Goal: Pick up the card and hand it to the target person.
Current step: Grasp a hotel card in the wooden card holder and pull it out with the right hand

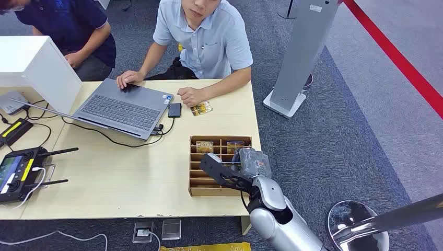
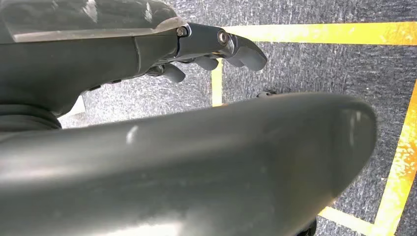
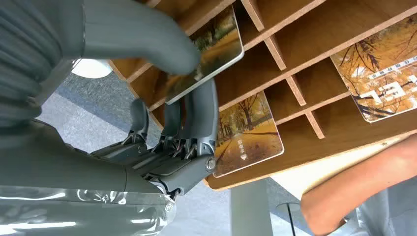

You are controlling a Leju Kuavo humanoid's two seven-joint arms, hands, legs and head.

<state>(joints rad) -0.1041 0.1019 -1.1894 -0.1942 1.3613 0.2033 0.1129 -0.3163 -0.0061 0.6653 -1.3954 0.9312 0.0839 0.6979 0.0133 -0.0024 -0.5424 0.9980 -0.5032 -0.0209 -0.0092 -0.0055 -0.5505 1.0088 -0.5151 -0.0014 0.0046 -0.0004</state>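
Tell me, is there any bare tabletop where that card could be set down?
Yes: the wide patch between the laptop, remote controller and wooden rack is bare. A narrower strip lies between rack and the person's hand. The left edge is crowded with cables.

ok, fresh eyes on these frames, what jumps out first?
The right robot hand over the wooden card rack at the table's near right corner, pinching a card between thumb and fingers. Behind the rack, a person in a light blue shirt sits with one hand on a laptop, another card beside the other fist.

Silver right arm [image 1: 282, 217], dark grey hand [image 1: 224, 170], visible screws.
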